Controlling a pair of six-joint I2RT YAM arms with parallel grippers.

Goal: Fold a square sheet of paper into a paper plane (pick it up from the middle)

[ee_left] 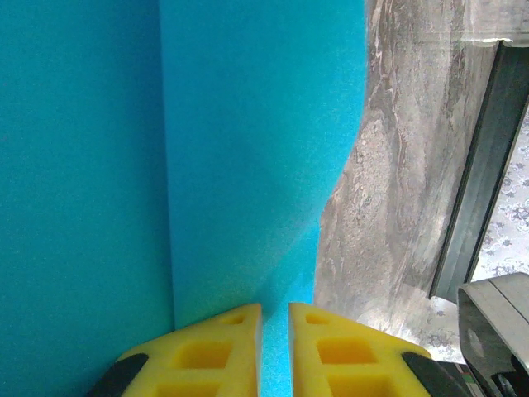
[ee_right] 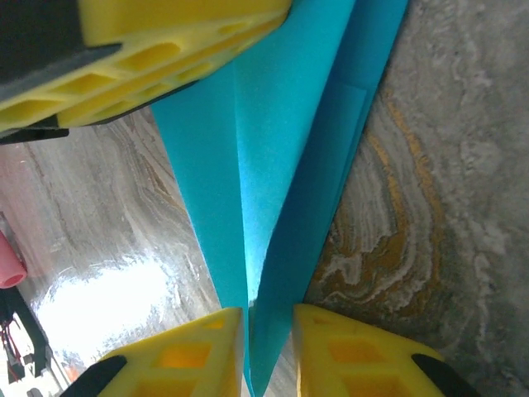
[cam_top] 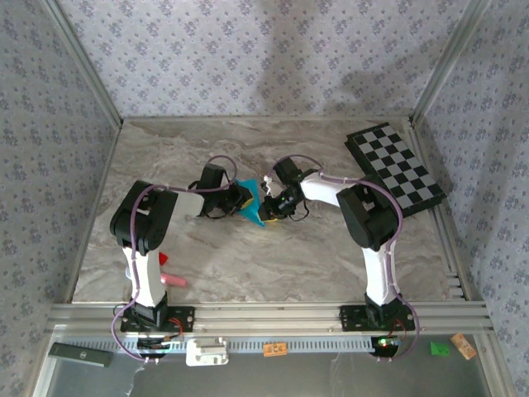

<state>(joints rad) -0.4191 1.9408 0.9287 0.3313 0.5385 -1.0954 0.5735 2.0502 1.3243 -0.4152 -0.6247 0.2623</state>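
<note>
The square sheet of paper [cam_top: 250, 210] is cyan-blue and folded into a narrow creased shape, held just above the marble table [cam_top: 248, 265] at its middle. My left gripper [cam_top: 239, 198] comes in from the left and is partly open over it. In the left wrist view the paper [ee_left: 165, 165] spreads out ahead of that gripper [ee_left: 274, 308], with a strip showing between the yellow fingers. My right gripper [cam_top: 271, 203] meets it from the right. There the paper's [ee_right: 277, 149] pointed end runs down between the fingers of that gripper [ee_right: 267, 311], which stand slightly apart, the layers splayed loosely.
A black-and-white checkered board [cam_top: 397, 168] lies at the back right. Small red and pink objects [cam_top: 171, 278] sit by the left arm's base. Patterned walls and metal posts enclose the table on three sides. The left gripper's yellow finger [ee_right: 165, 33] crosses the top of the right wrist view.
</note>
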